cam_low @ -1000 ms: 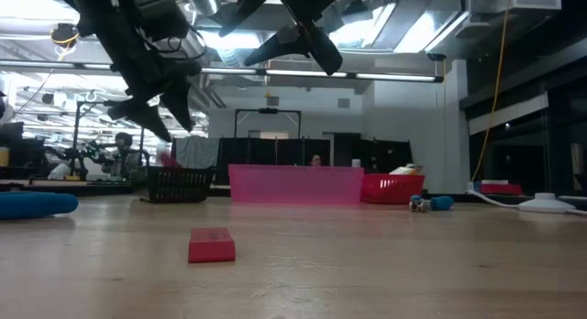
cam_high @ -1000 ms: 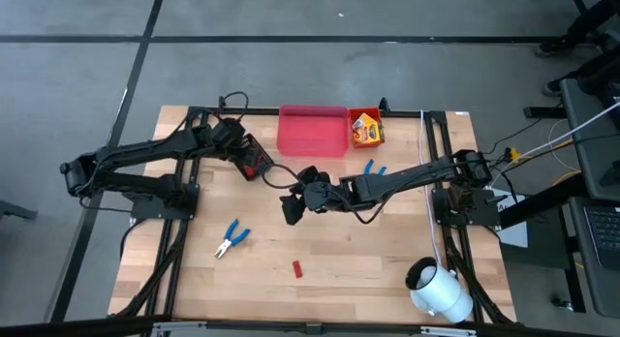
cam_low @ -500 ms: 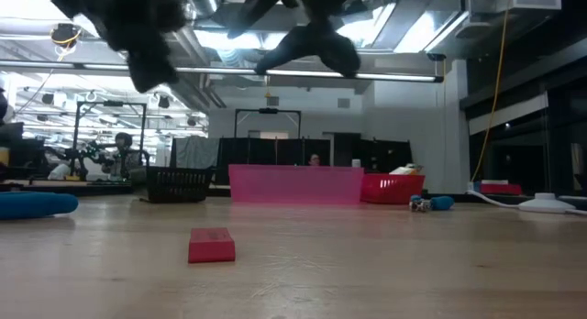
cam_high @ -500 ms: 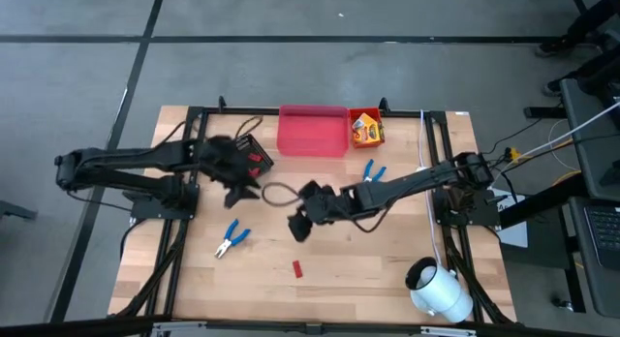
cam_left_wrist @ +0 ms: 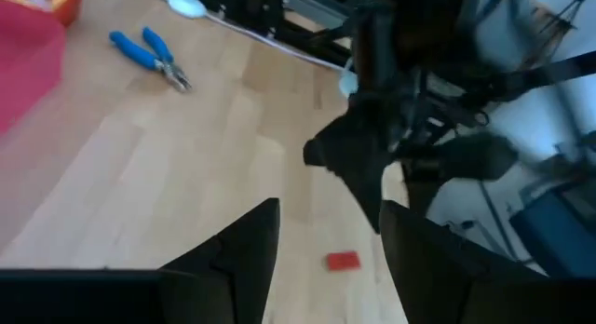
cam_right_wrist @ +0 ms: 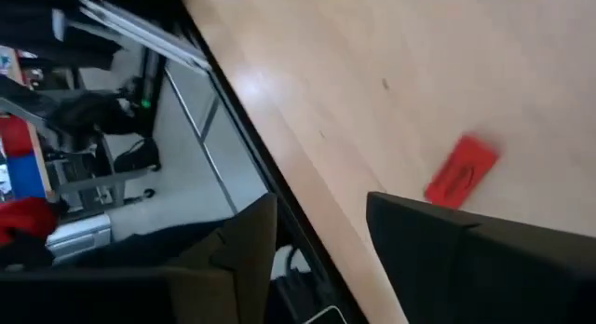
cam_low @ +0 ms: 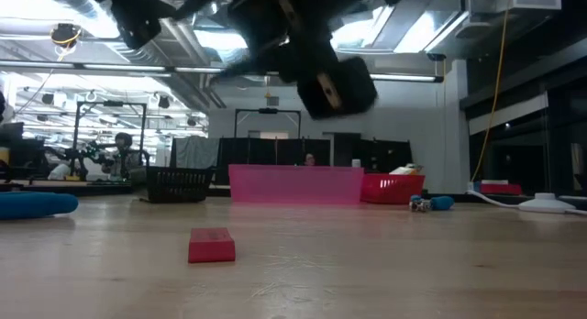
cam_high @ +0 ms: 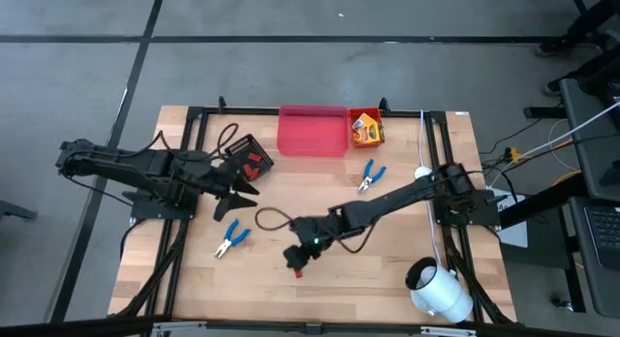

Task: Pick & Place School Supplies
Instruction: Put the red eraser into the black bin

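Wood table [cam_high: 387, 279]: right pincer [cam_high: 296, 260] over red piece [cam_high: 298, 271].

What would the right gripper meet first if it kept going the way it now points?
Most likely the small red piece on the table: it lies just ahead of the right gripper, whose fingers stand apart with nothing between them. Depth is unclear, so it could reach bare wood first.

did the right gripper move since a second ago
Yes. In the high view the right gripper has swung away from the pink bin toward the table's near edge, and now hangs right beside the loose red piece, its fingers apart.
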Controlling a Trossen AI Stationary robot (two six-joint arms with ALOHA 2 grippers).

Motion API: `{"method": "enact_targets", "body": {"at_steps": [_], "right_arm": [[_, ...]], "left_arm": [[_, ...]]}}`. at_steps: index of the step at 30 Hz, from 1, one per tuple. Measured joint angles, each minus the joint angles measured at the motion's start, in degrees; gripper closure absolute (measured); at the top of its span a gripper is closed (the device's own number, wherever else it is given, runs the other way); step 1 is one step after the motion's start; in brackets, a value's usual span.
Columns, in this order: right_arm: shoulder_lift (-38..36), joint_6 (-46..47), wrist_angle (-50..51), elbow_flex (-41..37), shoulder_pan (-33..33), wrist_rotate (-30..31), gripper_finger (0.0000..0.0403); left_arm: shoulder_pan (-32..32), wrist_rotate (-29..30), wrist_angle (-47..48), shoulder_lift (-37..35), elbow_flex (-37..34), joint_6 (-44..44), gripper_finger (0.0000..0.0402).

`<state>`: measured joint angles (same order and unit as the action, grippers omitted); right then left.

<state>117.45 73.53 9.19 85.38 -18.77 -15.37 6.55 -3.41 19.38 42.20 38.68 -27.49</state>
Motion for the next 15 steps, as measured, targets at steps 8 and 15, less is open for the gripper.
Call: {"method": "enact_targets", "body": {"at_steps": [8, 15], "right_arm": [[5.2, 5.5, -0.6, 0.0, -1.4, 1.8, 0.0234], [6.1, 6.7, -0.6, 0.0, -1.6, 5.5, 0.0234]], "left_arm": [[6.0, 1.8, -2.2, -0.9, 0.0, -0.8, 0.022], [9.0, 4.4, -2.5, -2.9, 0.0, -0.8, 0.0218]]}}
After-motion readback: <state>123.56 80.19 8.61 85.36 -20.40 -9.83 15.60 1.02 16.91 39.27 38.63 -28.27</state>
